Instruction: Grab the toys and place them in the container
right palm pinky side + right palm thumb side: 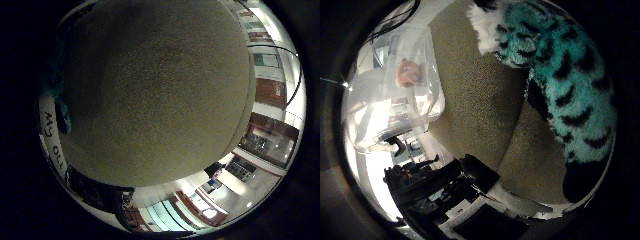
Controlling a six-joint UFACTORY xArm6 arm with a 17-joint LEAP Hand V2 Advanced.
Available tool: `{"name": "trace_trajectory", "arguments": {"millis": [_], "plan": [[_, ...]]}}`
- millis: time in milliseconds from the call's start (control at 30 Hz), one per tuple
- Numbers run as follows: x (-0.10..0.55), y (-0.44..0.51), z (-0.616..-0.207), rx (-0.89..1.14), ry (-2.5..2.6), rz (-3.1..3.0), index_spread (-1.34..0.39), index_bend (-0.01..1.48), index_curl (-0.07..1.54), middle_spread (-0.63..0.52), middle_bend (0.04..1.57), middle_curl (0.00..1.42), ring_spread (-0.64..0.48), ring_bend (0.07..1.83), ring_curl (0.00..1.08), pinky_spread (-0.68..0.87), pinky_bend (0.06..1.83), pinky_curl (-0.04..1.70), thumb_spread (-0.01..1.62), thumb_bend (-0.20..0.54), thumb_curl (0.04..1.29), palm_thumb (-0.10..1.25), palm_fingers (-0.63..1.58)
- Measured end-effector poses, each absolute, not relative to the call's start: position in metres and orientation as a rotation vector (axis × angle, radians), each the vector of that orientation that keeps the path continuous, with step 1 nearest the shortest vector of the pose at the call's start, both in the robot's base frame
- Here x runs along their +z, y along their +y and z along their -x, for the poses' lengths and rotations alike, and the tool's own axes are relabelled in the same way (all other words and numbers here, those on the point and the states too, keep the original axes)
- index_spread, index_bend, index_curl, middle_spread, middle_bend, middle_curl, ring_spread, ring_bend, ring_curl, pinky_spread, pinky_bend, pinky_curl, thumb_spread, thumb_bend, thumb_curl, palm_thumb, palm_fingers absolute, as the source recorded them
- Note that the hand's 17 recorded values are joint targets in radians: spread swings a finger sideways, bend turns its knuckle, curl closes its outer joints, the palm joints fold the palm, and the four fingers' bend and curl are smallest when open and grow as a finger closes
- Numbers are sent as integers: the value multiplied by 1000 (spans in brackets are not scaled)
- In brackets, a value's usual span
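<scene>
Clearly soft and light: teal plush toy [570,85] with black stripes and a white furry tip, lying on the tan carpeted surface [155,90], filling the thumb-side view from about 12 to 4 o'clock, so close to the palm. Likely squashy and forgiving, not fragile, fuzzy enough not to slip; best taken round the thick middle of the body rather than the thin white end, which would probably flop. Clear plastic container [395,90] at about 9 to 10 o'clock in the same view, standing beside the carpeted surface, with something orange showing in or through it; hard to say which. Dark equipment at 6 to 7 o'clock, apart from the toy. Nothing seen between toy and container. Robot hand: no fingers plainly visible, so cannot tell whether spread, curled or holding anything. Little-finger-side view bare carpet in the middle, with the room along the right and bottom and teal fur at the left edge.
</scene>
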State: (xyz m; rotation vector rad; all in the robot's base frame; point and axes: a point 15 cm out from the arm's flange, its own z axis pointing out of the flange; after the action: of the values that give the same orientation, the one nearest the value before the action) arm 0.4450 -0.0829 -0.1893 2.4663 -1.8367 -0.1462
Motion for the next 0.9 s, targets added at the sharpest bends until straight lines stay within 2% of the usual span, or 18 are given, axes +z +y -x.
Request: {"name": "trace_trajectory", "arguments": {"millis": [67, 167, 233, 267, 300, 333, 367, 500, 600, 700, 900], "plan": [[-189, -84, -447, -133, -1848, -2464, -230, 157, 287, 21, 274, 352, 89, 417, 290, 313, 562, 21, 1024, -18, 297, 449, 428], [-187, -89, -449, -120, -1866, -2458, -290, 193, 302, -107, 414, 417, -88, 586, 340, 117, 659, -8, 1047, -11, 305, 525, 757], [-183, -93, -453, -99, -1876, -2460, -355, 215, 330, -191, 486, 472, -199, 719, 395, -102, 862, 27, 1062, 2, 319, 609, 1042], [-181, -96, -456, -85, -1884, -2462, -386, 254, 372, -222, 520, 509, -239, 769, 436, -189, 958, 66, 1068, 1, 326, 653, 1106], [-180, -99, -458, -68, -1892, -2464, -427, 359, 444, -260, 626, 577, -275, 857, 492, -281, 1089, 125, 1075, 9, 342, 731, 1206], [-178, -103, -462, -44, -1903, -2466, -442, 419, 481, -271, 681, 611, -288, 904, 516, -299, 1164, 163, 1074, 12, 350, 769, 1247], [-174, -108, -466, -16, -1917, -2467, -447, 461, 509, -277, 711, 631, -293, 939, 534, -312, 1189, 178, 1073, 8, 353, 784, 1237], [-152, -128, -482, 95, -1955, -2476, -440, 784, 730, -279, 982, 788, -287, 1167, 649, -267, 1428, 326, 1044, 10, 414, 960, 1192], [-126, -146, -490, 182, -1993, -2471, -397, 921, 821, -258, 1083, 844, -274, 1244, 697, -228, 1508, 388, 1036, 1, 452, 1026, 1152], [-91, -156, -495, 252, -1991, -2483, -352, 991, 877, -237, 1158, 879, -262, 1296, 738, -204, 1555, 444, 1029, -7, 497, 1069, 1116], [-2, -152, -500, 365, -1962, -2519, -297, 1041, 908, -200, 1220, 890, -256, 1318, 792, -178, 1577, 523, 1014, -14, 559, 1070, 1098]]}}
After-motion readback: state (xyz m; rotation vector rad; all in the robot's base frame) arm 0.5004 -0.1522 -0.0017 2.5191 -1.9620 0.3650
